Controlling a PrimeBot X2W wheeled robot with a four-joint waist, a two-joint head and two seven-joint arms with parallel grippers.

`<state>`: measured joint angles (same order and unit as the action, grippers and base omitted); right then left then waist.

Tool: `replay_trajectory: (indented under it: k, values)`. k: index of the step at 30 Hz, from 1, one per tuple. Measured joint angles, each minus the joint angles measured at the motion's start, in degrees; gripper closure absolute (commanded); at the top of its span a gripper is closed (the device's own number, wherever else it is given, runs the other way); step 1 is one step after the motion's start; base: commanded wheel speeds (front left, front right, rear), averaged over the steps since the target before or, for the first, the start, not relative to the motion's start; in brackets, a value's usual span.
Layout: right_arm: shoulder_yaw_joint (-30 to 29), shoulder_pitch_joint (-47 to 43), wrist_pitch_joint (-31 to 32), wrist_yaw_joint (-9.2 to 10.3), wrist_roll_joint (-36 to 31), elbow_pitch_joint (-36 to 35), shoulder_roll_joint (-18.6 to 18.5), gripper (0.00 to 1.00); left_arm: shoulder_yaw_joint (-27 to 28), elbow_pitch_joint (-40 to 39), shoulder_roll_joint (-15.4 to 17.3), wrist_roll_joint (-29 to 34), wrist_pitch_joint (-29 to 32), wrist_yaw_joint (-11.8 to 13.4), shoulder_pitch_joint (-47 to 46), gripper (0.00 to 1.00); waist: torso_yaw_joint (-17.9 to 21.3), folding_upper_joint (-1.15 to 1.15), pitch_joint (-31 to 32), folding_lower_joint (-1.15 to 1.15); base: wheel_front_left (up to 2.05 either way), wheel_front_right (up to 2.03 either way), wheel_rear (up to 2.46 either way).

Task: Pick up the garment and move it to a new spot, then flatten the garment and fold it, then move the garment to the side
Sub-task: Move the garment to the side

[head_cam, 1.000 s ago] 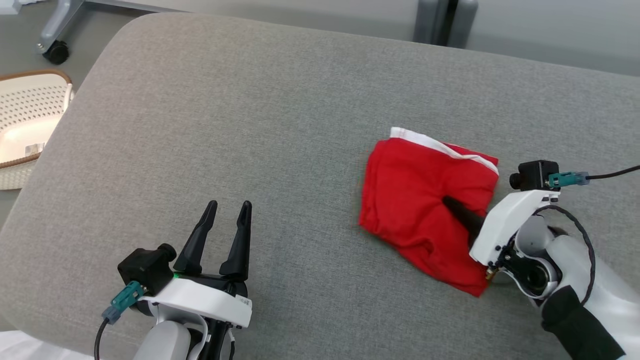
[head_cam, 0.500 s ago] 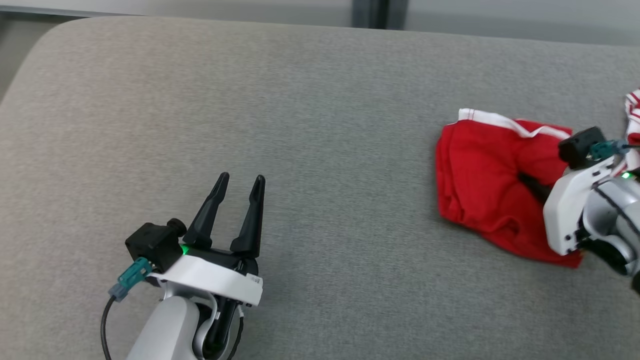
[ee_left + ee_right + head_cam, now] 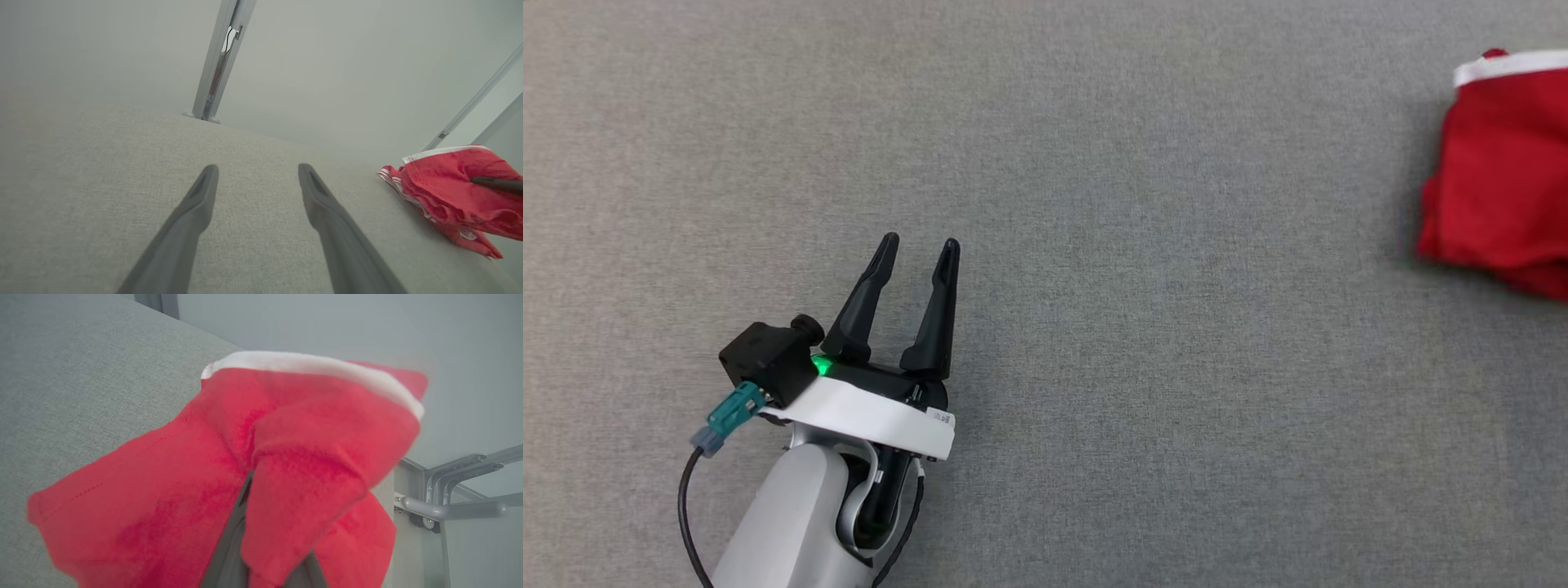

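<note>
Garment (image 3: 163,477), soft red cloth, white-banded, pinched in right end effector (image 3: 245,494), left end effector (image 3: 920,242) spread empty, woven grey cushion (image 3: 1135,367).

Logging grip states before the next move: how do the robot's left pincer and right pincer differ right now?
The left pincer stands open; the right pincer is shut. The left pincer is empty, above the grey fabric cushion; the right pincer grips the red garment with white trim, whose folds bunch around it. Both have two long dark fingers.
</note>
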<state>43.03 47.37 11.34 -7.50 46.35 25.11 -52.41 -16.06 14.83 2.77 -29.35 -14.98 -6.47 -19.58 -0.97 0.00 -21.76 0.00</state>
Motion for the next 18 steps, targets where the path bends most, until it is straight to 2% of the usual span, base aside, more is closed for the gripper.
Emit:
replay_trajectory:
  k: [7,10,18]
  values:
    - [-7.7,-3.1,1.3,0.00,-0.6,-1.4,-5.5,1.00,-0.5,0.5,0.0,-1.4,0.0,-0.1,-1.0,0.00,0.7,0.00,-2.8,0.00,0.00,0.00,0.00]
    - [-11.1,-5.3,1.9,0.00,-2.8,0.6,-6.4,1.00,-0.9,0.7,0.0,-1.4,0.0,-0.3,-2.0,0.00,0.2,0.00,-4.3,0.00,0.00,0.00,0.00]
    - [-14.5,-8.6,2.8,-0.01,-11.6,5.4,-7.0,1.00,-0.8,0.8,0.0,-1.4,0.0,-0.5,-2.4,0.00,-1.8,0.00,-6.5,0.00,0.00,0.00,0.00]
